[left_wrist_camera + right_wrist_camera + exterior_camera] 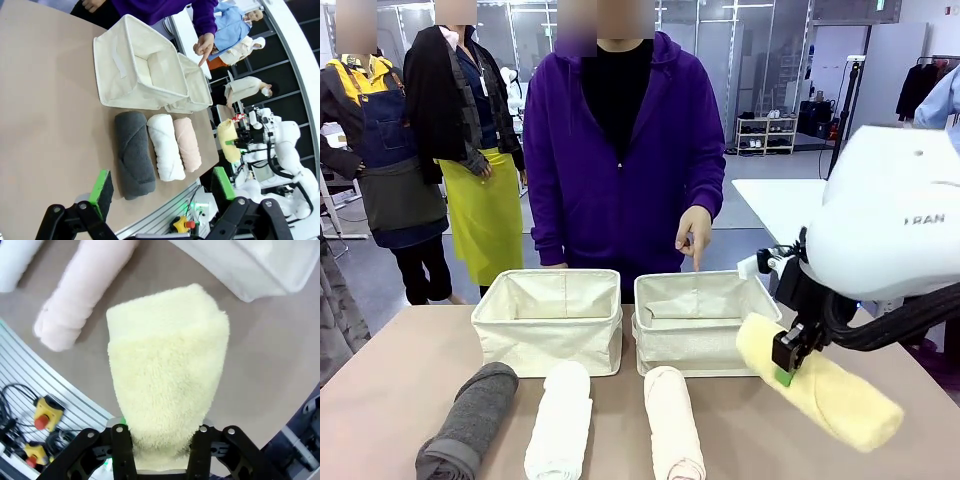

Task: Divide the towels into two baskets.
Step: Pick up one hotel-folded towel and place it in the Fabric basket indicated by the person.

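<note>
Pale yellow rolled terry towel: clamped in right end effector. Long axis slants from right cream canvas basket toward the near right edge of the desk.
Dark grey towel roll, white towel roll, pale pink towel roll: side by side on desk before the right basket and left cream canvas basket, lying near-to-far.
Left end effector: jaws apart, holding nothing.
Person's hand: pointing down over the right basket's far rim.

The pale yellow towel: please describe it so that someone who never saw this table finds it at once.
On the brown table, two cream baskets stand side by side. Right of the front corner of the right basket is the pale yellow towel. Unlike the grey roll, the white roll and the pink roll lined up to its left, it sits slanted, clamped by the right gripper.
</note>
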Controlling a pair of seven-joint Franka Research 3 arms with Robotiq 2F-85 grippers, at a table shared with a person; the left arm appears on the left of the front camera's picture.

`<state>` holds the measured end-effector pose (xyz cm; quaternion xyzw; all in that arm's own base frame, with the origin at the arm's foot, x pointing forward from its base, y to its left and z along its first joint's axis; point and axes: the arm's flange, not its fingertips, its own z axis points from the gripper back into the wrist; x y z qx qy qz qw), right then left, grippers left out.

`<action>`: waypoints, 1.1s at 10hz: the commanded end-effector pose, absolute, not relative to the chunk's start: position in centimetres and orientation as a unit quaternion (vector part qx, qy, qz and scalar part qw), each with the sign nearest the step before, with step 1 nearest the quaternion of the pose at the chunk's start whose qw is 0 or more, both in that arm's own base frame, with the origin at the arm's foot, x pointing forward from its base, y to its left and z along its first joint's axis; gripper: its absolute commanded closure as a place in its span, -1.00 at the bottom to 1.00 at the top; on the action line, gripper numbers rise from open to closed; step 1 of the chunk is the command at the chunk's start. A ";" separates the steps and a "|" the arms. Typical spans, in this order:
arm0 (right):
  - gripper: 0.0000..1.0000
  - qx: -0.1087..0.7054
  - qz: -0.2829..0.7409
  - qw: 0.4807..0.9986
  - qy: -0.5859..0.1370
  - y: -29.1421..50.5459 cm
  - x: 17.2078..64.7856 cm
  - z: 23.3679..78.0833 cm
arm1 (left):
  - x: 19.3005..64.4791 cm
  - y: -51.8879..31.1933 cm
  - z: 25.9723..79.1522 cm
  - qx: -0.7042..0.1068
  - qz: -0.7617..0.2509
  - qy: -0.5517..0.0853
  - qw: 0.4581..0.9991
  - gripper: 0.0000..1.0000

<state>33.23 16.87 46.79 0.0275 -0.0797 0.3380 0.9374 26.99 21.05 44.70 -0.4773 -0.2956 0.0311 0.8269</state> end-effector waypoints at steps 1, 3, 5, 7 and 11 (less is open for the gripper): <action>0.35 0.046 0.388 0.916 -0.095 17.1 33.5 47.8 | 27.1 21.3 44.8 -0.486 0.023 -0.308 0.818 -1.00; 0.35 0.028 0.369 0.925 -0.087 17.4 33.1 47.8 | 27.1 21.3 44.8 -0.486 0.023 -0.308 0.818 -1.00; 0.35 0.028 0.369 0.925 -0.087 17.4 33.1 47.8 | 27.1 21.3 44.8 -0.486 0.023 -0.308 0.818 -1.00; 0.20 0.040 0.372 0.923 -0.093 17.3 33.2 47.6 | 27.1 21.3 44.8 -0.486 0.023 -0.308 0.818 -1.00; 0.20 0.004 0.579 0.804 -0.134 20.9 37.8 53.8 | 27.1 21.3 44.8 -0.486 0.023 -0.308 0.818 -1.00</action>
